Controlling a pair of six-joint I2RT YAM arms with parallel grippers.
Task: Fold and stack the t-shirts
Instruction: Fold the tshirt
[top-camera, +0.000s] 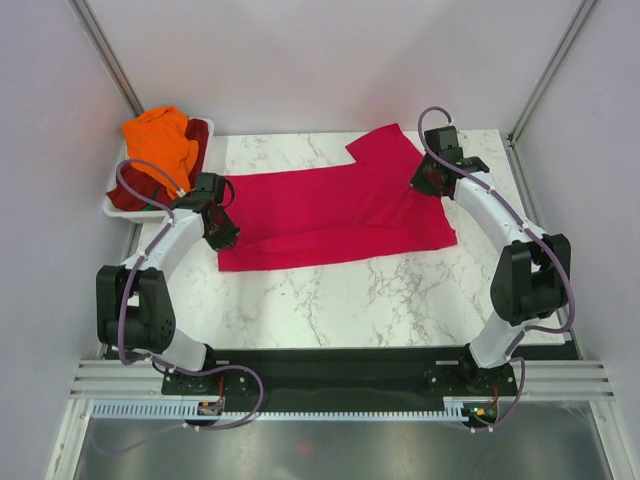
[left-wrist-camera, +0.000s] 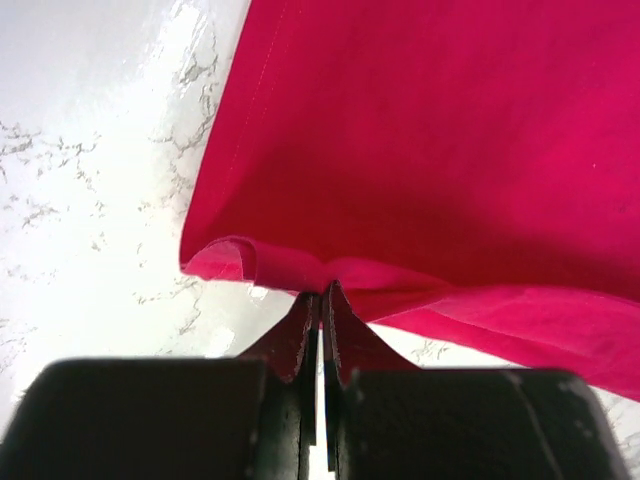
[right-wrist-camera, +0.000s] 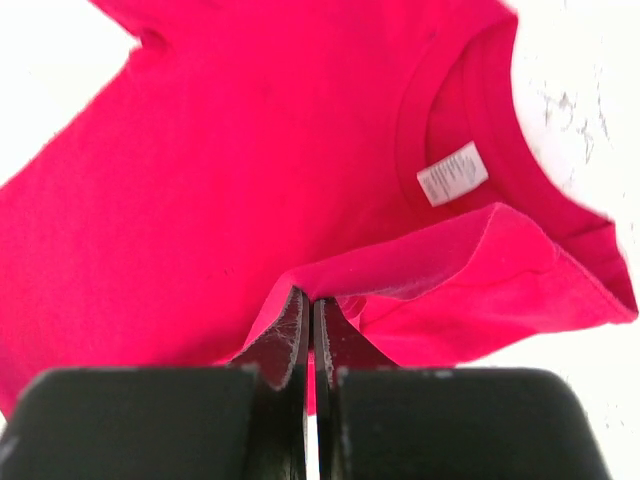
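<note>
Up close, left gripper (left-wrist-camera: 322, 290), right gripper (right-wrist-camera: 311, 297) pinch crimson shirt (top-camera: 340, 205); right wrist shows label (right-wrist-camera: 453, 173)

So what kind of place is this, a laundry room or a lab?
Probably a robot test booth: plain walls and metal posts enclose a marble-patterned table, two arms are bolted at its near edge, and the left gripper and right gripper each pinch a crimson-pink t-shirt.

We see only bits of the dark maroon shirt (top-camera: 200, 137), because the orange shirt (top-camera: 160, 140) lies on it in the far left basket (top-camera: 118, 210). The words on the white label (right-wrist-camera: 452, 173) are too small for us to read. The pink shirt (left-wrist-camera: 450, 130) runs off the edges of both wrist views.
</note>
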